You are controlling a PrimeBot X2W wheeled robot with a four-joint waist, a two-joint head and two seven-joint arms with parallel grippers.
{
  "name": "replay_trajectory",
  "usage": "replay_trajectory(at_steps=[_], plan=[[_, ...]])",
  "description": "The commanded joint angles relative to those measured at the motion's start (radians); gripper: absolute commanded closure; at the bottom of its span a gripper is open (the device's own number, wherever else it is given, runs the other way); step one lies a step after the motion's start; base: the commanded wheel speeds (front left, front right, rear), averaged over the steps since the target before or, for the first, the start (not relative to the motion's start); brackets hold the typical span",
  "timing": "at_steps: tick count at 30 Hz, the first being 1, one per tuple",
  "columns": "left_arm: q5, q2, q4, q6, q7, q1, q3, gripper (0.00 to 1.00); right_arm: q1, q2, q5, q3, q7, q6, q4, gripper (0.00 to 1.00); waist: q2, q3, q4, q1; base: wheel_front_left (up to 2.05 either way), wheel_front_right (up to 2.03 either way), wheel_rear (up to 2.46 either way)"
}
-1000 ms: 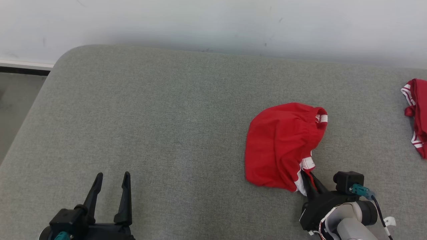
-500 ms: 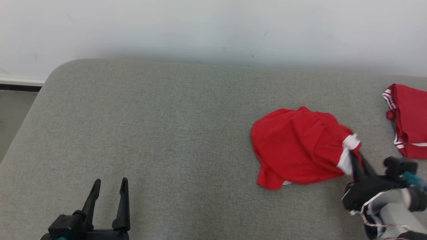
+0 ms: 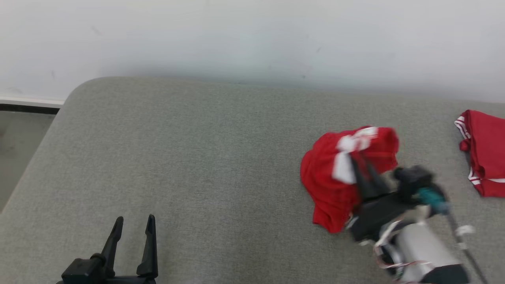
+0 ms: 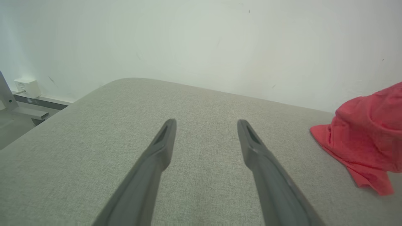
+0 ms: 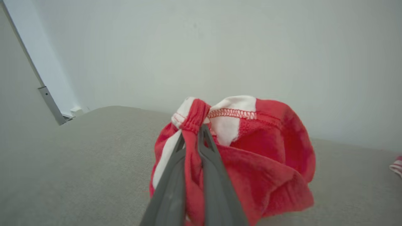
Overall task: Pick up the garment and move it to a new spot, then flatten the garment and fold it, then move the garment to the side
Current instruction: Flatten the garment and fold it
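1. Wall (image 3: 236,35): pale and plain, behind the far edge of the padded surface.

2. Padded surface (image 3: 189,157): grey woven fabric with a rounded far-left corner. It carries the items below.

3. Right arm (image 3: 418,252): a pale forearm that enters from the lower right of the head view and angles up and to the left, with the wrist raised above the fabric (blurred in that view).

4. Garment (image 3: 323,189): red with white trim, bunched on the right half of the padded surface. Its upper part is drawn up by the hem into a hood-like shape, and its lower folds reach down to the surface.

5. Second garment (image 3: 485,157): red with white stripes, lying at the right edge, apart from the first.

6. Right end effector (image 5: 193,133): two dark fingers clenched together, with a gathered red-and-white strip of the garment's hem pinched between them.

7. Left end effector (image 3: 134,218): low at the lower left, fingers pointing toward the wall and spread wide. It grasps nothing and sits over bare surface, well apart from the garment.
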Motion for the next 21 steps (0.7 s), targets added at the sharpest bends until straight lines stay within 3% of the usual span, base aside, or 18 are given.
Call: replay_trajectory(at_steps=[1, 6, 13, 14, 15, 21], plan=[[0.002, -0.002, 0.001, -0.004, 0.0, 0.013, 0.003, 0.0, 0.011, 0.021, -0.006, 0.032, 0.009, -0.003, -0.007, 1.0, 0.0, -0.001, 0.013, 0.0, 0.0, 0.0, 0.0], [0.003, -0.012, 0.01, -0.007, 0.0, -0.004, -0.008, 0.0, 0.012, 0.097, -0.019, 0.183, 0.023, -0.003, 0.021, 1.0, 0.0, 0.007, 0.052, 0.0, 0.0, 0.0, 0.0], [0.003, -0.022, 0.028, -0.016, 0.0, -0.013, -0.011, 0.0, 0.018, 0.161, 0.013, 0.354, -0.004, -0.003, 0.159, 0.97, 0.0, 0.01, 0.087, 0.0, 0.0, 0.0, 0.0], [0.003, -0.023, 0.031, -0.015, 0.0, -0.013, -0.01, 0.0, 0.019, 0.166, 0.02, 0.37, -0.009, -0.003, 0.177, 0.4, 0.0, 0.009, 0.088, 0.0, 0.0, 0.0, 0.0], [0.004, -0.024, 0.033, -0.017, 0.0, -0.012, -0.008, 0.0, 0.018, 0.168, 0.034, 0.385, -0.014, -0.003, 0.192, 0.0, 0.0, 0.008, 0.088, 0.0, 0.0, 0.0, 0.0], [0.007, -0.026, 0.042, -0.021, 0.0, -0.007, 0.008, 0.0, 0.005, 0.173, 0.077, 0.393, -0.034, -0.003, 0.207, 0.0, 0.0, -0.003, 0.066, 0.0, 0.0, 0.0, 0.0]])
